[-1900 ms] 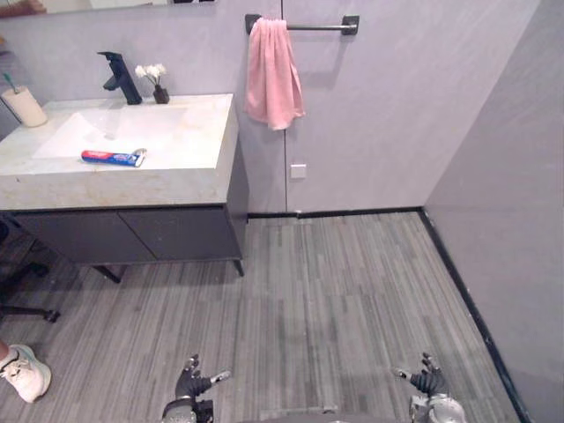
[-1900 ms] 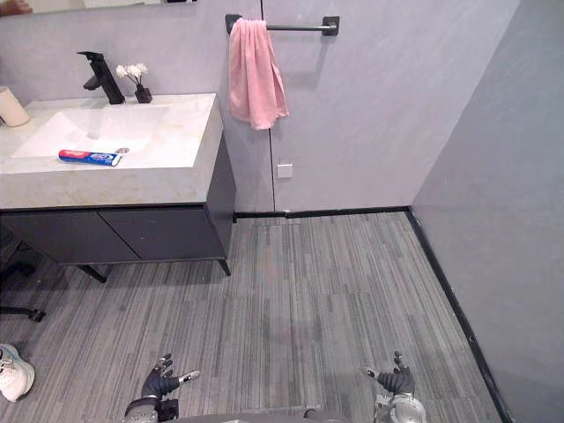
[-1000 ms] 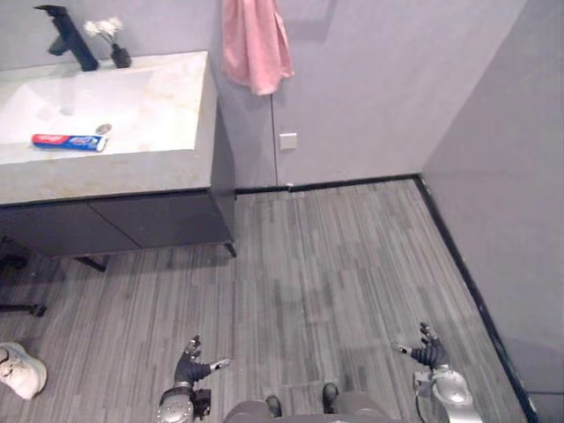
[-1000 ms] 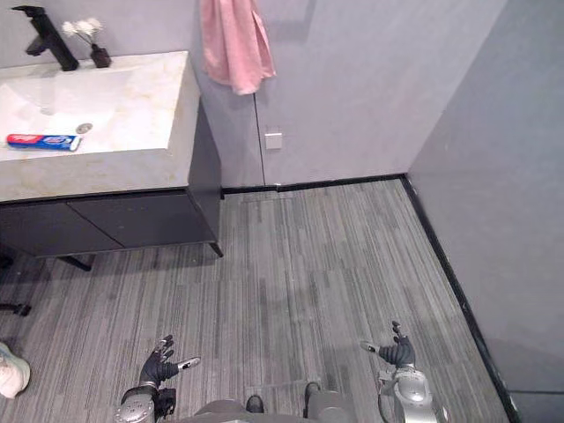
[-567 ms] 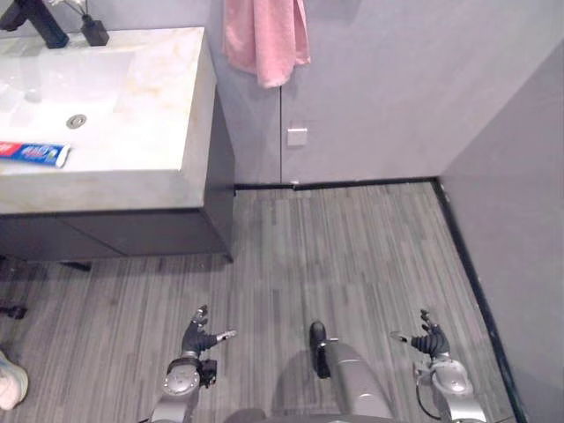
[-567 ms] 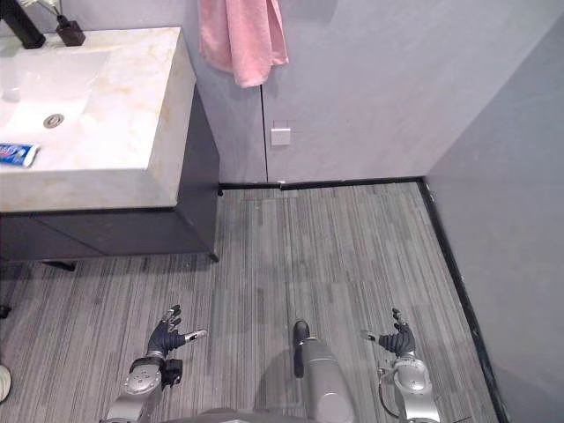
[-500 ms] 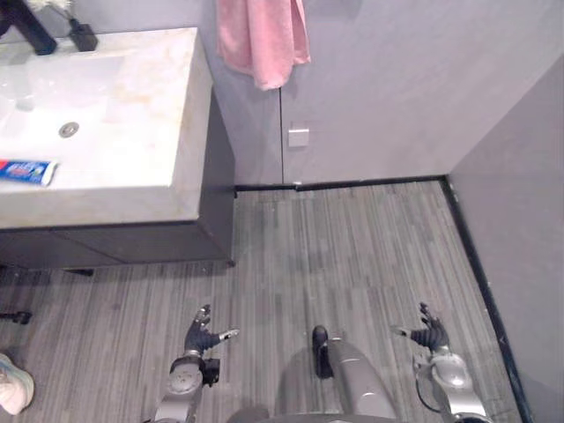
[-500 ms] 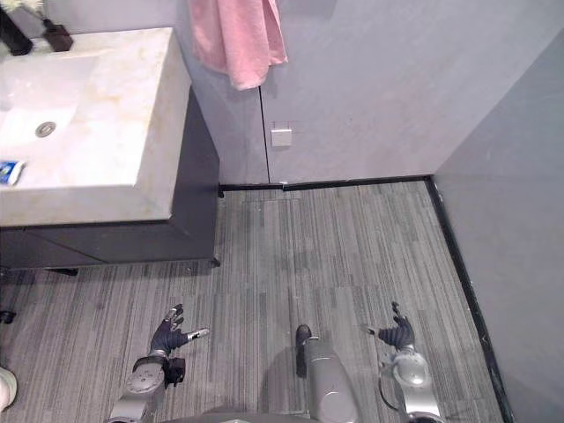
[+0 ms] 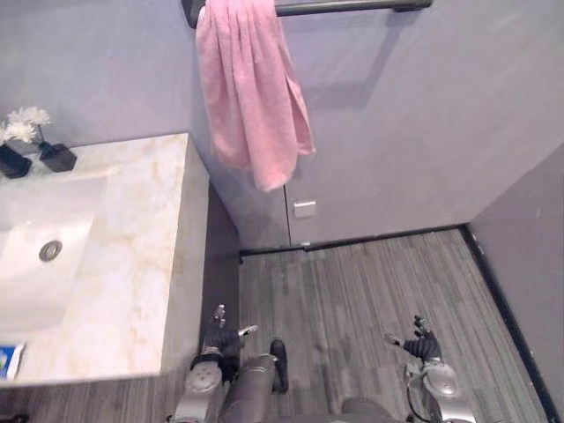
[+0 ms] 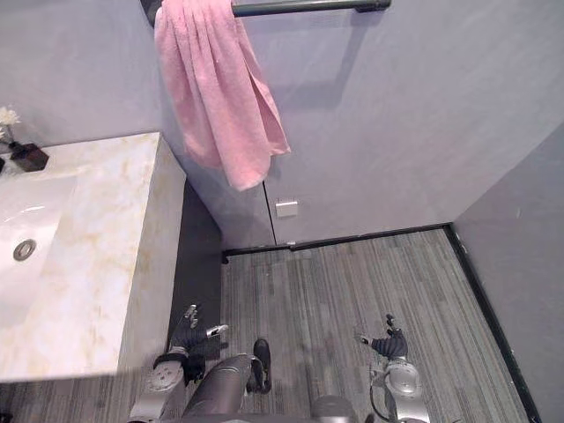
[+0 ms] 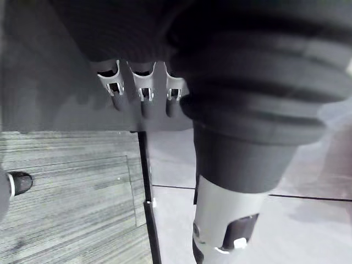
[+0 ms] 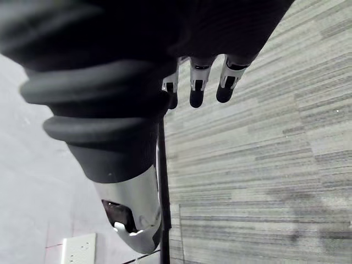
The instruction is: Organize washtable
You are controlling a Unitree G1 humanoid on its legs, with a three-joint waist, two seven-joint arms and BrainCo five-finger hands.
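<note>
- The left hand [image 9: 218, 340] hangs low above the floor [image 9: 370, 282], just beside the dark cabinet [image 9: 220, 264] under the washtable. Its fingers [image 11: 144, 91] are relaxed and spread, the thumb stands apart from them, and it holds nothing.
- The right hand [image 9: 421, 346] hangs low on the other side, above bare floor and well apart from the washtable. Its fingers [image 12: 197, 91] are straight in a row, the thumb stands away from them, and it also holds nothing.
- Neither hand touches any thing on the top.
- The washtable [image 9: 132, 264] stands at the robot's left, against the back wall [image 9: 423, 115]. Its top is of pale marbled stone.
- A white sink [image 9: 26, 273] is sunk in the top, with a round metal drain [image 9: 50, 250] in its bottom.
- A small dark vase [image 9: 58, 158] with white flowers stands at the back of the top, near the wall and behind the sink.
- A blue item [image 9: 9, 359] lies at the near edge of the sink. The edge of the view cuts it, so I cannot tell what it is.
- A pink towel [image 9: 251, 97] hangs in folds from a dark bar [image 9: 352, 7] on the wall, to the right of the washtable and above its corner.
- A white socket [image 9: 304, 209] sits on the wall under the towel, near the floor.
</note>
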